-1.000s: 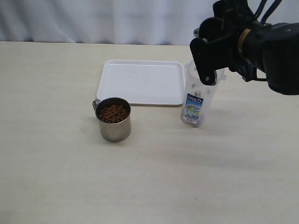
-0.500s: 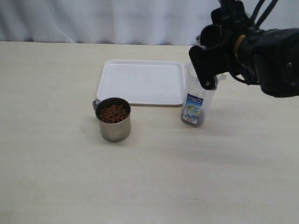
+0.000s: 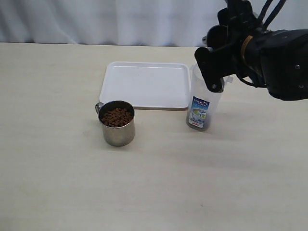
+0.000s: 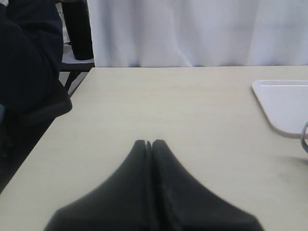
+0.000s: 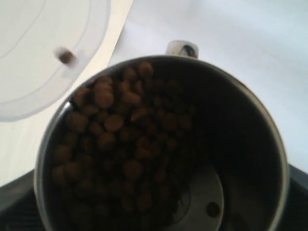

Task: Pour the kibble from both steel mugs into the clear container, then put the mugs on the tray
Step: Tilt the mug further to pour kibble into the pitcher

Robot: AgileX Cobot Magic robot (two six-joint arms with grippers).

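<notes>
Over the last second the right arm dropped slightly and rolled further over the clear container (image 3: 204, 103), and its pose has not changed in the last half of that second. The right hand (image 3: 214, 61) grasps the held mug (image 5: 240, 159), jaws wide around its body. The mug is tipped so that its kibble (image 5: 115, 139) has slid to the low side of the rim. One pellet (image 5: 66, 57) is in the air over the container's open mouth (image 5: 38, 57). Judgement: the first pour is just beginning, with nearly the whole load still in the mug. More tilt is needed, and the rim must stay over the mouth. The second mug (image 3: 118, 131) stands upright and full on the tabletop (image 3: 72, 183), just in front of the empty tray (image 3: 144, 84) and well apart from the container. The left hand (image 4: 150, 144) is clenched on nothing, low over the tabletop near its far left side. The surface is pale wood-look, matte, with no spills visible. A white curtain (image 3: 120, 21) closes off the back.
</notes>
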